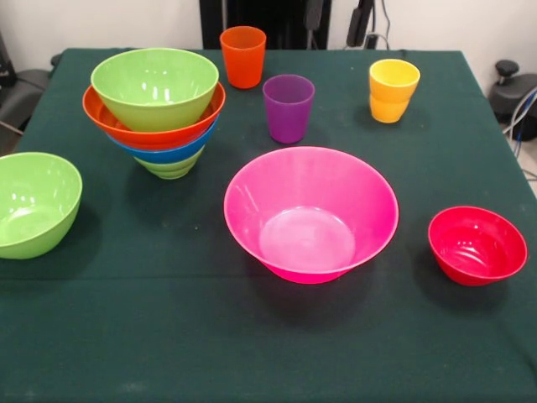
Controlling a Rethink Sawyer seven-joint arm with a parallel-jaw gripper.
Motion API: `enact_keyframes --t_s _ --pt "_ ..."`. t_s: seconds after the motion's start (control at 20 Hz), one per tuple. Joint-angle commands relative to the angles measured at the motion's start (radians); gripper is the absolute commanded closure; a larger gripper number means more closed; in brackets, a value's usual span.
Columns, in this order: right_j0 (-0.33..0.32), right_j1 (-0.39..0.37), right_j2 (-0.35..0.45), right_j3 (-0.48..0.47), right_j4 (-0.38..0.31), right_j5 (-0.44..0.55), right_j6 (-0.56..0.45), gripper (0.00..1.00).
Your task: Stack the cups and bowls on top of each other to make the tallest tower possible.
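A nested stack stands at the back left: a lime green bowl (155, 84) on top, inside an orange bowl (105, 117), a blue bowl (164, 154) and another lime green bowl (172, 168) at the bottom. An orange cup (243, 57), a purple cup (288, 109) and a yellow cup (393, 91) stand upright behind the large pink bowl (310, 214). A third lime green bowl (33, 206) sits at the left edge and a small red bowl (477, 245) at the right. My gripper is not in view.
A dark green cloth (252, 336) covers the table. Its front strip holds nothing. Cables and dark equipment (512, 92) lie beyond the right edge, and a dark object (17, 92) sits past the left edge.
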Motion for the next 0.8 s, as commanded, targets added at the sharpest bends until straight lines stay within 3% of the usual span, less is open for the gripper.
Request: enact_keyframes --t_s 0.05,0.25,0.8 --pt "0.007 0.095 -0.043 0.084 0.049 -0.076 0.295 0.0" --pt "0.008 0.138 -0.06 0.072 0.067 -0.115 0.304 0.0" --pt "0.044 0.186 -0.092 0.092 0.148 -0.097 0.373 0.0"
